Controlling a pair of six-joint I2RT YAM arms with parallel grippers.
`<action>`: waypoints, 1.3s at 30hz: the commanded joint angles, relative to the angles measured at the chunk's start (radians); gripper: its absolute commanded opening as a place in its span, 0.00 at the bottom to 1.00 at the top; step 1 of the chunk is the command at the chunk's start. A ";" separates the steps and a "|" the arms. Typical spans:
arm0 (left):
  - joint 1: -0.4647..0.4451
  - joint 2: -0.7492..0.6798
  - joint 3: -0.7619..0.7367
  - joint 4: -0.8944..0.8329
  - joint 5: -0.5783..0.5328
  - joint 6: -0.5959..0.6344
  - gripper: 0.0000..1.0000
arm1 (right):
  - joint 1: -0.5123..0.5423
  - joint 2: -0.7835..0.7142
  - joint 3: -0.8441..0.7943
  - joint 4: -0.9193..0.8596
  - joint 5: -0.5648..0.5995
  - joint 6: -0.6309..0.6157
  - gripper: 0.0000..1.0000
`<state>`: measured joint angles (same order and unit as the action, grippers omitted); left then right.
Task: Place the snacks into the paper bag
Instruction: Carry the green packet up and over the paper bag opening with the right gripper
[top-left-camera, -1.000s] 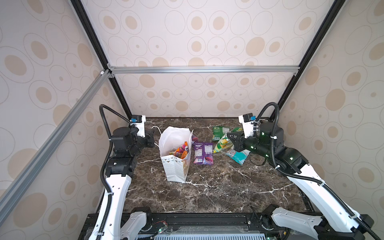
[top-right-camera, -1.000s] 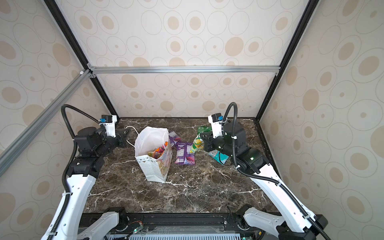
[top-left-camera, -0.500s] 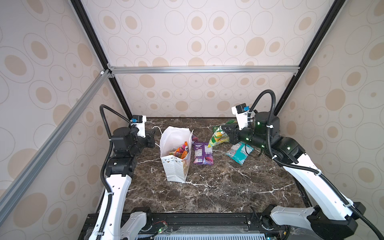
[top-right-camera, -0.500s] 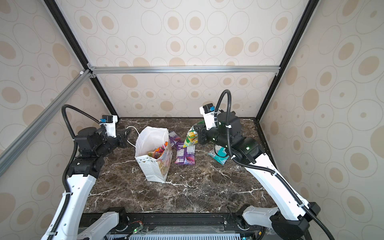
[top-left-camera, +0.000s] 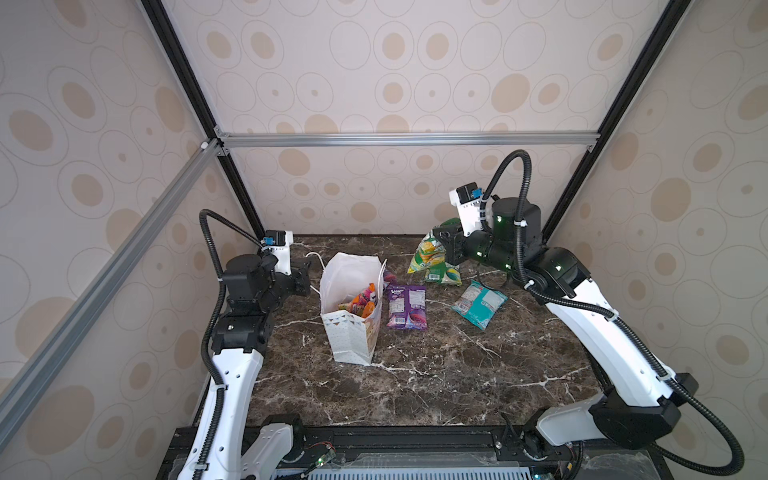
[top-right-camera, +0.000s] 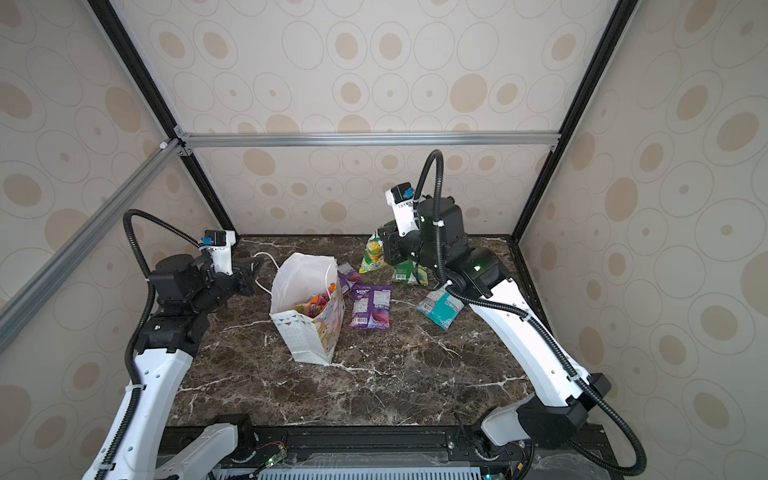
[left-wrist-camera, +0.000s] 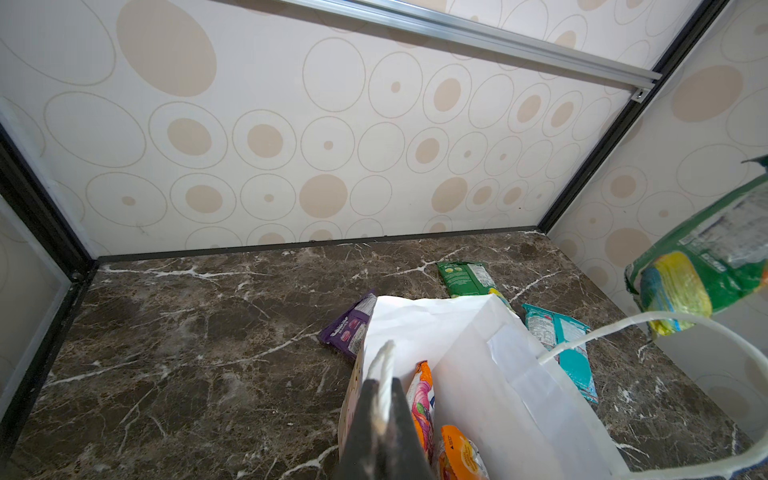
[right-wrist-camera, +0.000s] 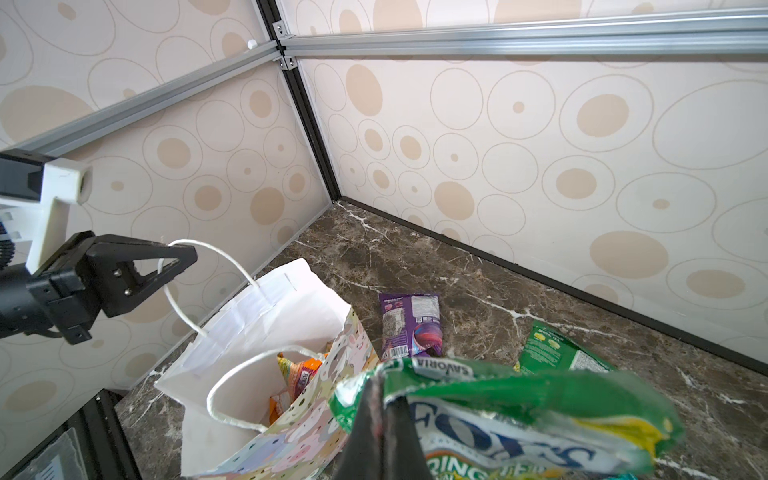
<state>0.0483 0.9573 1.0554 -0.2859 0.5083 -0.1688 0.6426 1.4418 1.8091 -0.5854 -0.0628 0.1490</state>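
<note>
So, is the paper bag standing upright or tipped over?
Upright: the paper bag stands on its base, mouth open upward.

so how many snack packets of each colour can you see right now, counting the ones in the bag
orange packets, in the paper bag: 2 showing, maybe more hidden
purple packets: 2
green packets: 2, one on the table, one in the right claw
teal packet: 1
total: 7 visible

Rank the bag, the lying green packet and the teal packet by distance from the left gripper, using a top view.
1. Bag: on the left, its handle pinched in the left gripper.
2. Lying green packet: back right.
3. Teal packet: right, farther forward.
</note>
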 joint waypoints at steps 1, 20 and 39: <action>0.007 -0.013 0.008 0.016 0.016 -0.009 0.00 | 0.007 0.028 0.077 0.012 0.023 -0.034 0.00; 0.007 -0.007 0.000 0.019 0.016 -0.011 0.00 | 0.007 0.361 0.483 -0.096 -0.086 -0.046 0.00; 0.007 0.004 0.002 0.018 0.022 -0.014 0.00 | 0.109 0.494 0.729 -0.175 -0.266 -0.129 0.00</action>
<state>0.0490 0.9592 1.0531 -0.2844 0.5148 -0.1726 0.7303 1.9301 2.5000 -0.7715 -0.3042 0.0689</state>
